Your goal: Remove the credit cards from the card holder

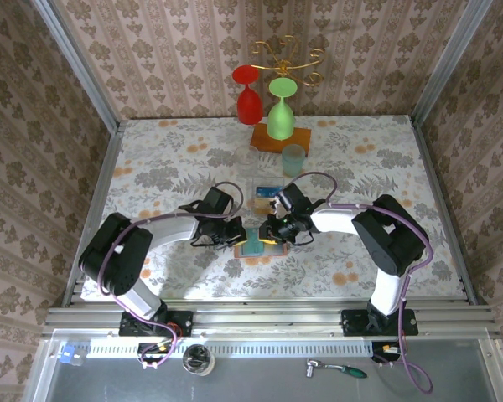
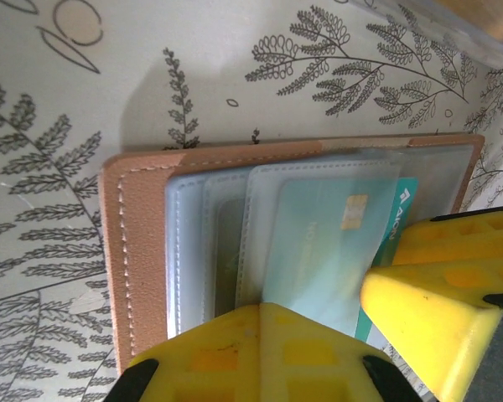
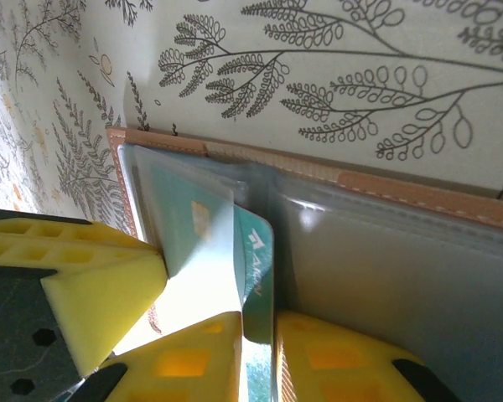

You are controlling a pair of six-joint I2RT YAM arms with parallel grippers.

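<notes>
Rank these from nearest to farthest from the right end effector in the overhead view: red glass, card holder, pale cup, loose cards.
1. Card holder, right at the right end effector.
2. Loose cards, just behind it.
3. Pale cup, farther back, slightly right.
4. Red glass, at the rear, slightly left.

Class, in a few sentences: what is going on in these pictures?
Two robot arms work on an open card holder lying on the table. The left gripper, shut, appears to pin the holder down at its pockets. The right gripper is part open around the edge of a teal card that sticks partway out of its clear sleeve. The card is not yet free.
</notes>
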